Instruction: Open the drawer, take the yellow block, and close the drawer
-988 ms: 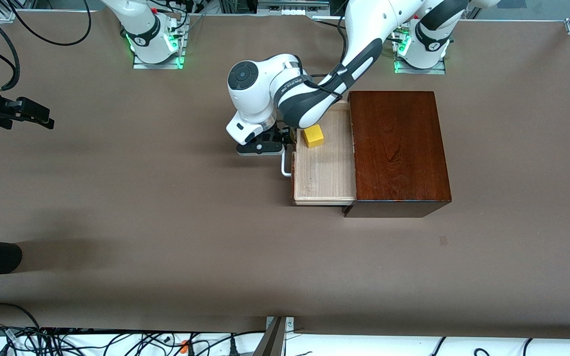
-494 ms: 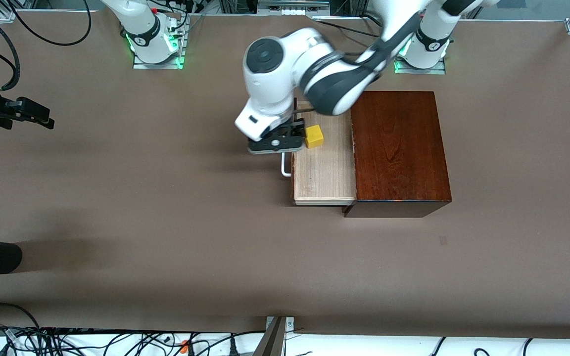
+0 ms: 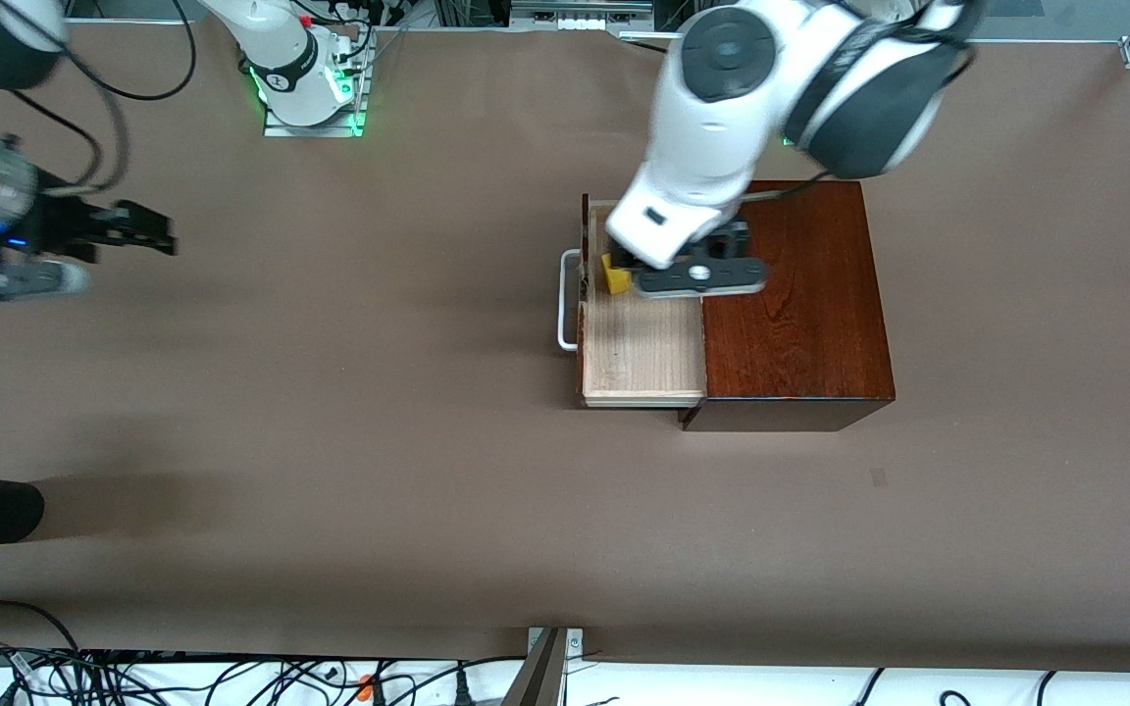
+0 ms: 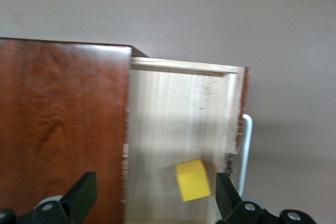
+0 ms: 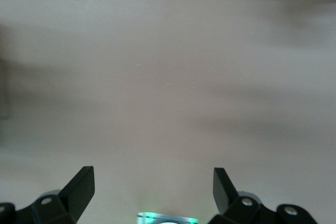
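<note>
Your drawer (image 3: 642, 343) is pulled out of the box (image 3: 793, 294) toward the right arm's end of the bench, white handle (image 3: 565, 299) leading; the block (image 3: 615, 276) lies in the drawer by its front panel, in the corner farther from the front camera; your left gripper (image 3: 697, 275) hangs over the drawer and box edge, fingers (image 4: 79, 195) spread wide, gripping nothing; your right gripper (image 3: 119, 230) hangs over bare bench at the right arm's end, fingers (image 5: 79, 186) spread, empty.

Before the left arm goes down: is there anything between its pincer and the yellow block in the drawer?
Nothing visible. The left pincer is open above the open drawer, and the yellow block lies uncovered on the drawer's floor near its front.
</note>
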Tool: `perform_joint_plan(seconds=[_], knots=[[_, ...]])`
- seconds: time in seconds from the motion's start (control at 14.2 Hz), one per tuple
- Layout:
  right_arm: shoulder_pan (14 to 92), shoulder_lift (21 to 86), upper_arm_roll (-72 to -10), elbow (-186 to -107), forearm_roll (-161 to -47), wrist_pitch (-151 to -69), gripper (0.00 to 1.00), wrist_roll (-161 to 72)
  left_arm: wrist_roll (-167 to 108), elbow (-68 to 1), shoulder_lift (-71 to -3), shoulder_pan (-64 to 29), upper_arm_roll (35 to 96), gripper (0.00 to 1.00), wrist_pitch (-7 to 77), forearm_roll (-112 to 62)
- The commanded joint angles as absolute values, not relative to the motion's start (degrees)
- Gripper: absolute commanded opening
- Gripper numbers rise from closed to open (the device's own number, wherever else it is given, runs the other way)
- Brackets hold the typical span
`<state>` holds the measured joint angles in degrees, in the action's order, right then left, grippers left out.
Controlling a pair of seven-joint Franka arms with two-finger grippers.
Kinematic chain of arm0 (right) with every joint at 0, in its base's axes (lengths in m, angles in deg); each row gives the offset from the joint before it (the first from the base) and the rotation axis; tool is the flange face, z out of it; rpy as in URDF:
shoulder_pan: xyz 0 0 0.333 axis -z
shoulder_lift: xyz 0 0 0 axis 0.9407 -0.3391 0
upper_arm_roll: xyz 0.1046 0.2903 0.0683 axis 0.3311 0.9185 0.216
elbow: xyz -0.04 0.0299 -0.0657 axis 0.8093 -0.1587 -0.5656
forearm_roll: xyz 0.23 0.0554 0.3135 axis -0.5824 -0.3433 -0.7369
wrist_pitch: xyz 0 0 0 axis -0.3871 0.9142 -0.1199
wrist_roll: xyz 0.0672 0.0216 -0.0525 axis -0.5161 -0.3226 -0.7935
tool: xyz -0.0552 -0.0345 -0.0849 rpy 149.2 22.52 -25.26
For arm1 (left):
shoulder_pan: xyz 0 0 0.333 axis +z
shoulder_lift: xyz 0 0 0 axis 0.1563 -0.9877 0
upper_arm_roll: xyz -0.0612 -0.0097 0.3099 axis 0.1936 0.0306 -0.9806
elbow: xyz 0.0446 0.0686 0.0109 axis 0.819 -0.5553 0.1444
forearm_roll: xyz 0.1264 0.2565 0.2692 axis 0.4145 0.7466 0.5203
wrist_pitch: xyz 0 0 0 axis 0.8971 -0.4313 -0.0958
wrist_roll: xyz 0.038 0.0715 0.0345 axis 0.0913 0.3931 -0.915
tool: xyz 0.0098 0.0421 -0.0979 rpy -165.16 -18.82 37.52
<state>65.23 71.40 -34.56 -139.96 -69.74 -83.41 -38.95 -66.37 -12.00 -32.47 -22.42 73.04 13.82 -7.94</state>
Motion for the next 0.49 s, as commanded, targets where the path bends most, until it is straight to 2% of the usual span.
perform_joint_plan(seconds=[0.0,0.28,0.42], knots=[[60.8,67.5,-34.8,-138.2,-73.6,-85.2,1.0,-28.8,-60.3,-17.3,-27.0,-16.5,73.4,1.0,14.2,-11.6],[52.4,63.8,-34.8,-135.7,-75.8,-89.5,1.0,-7.1,-55.0,-17.4,-24.9,-9.4,73.4,1.0,12.9,-13.4],[47.9,61.2,-34.8,-132.8,-75.7,-89.8,1.0,5.1,-49.2,-17.3,-23.3,-8.5,69.8,1.0,11.5,-16.6]])
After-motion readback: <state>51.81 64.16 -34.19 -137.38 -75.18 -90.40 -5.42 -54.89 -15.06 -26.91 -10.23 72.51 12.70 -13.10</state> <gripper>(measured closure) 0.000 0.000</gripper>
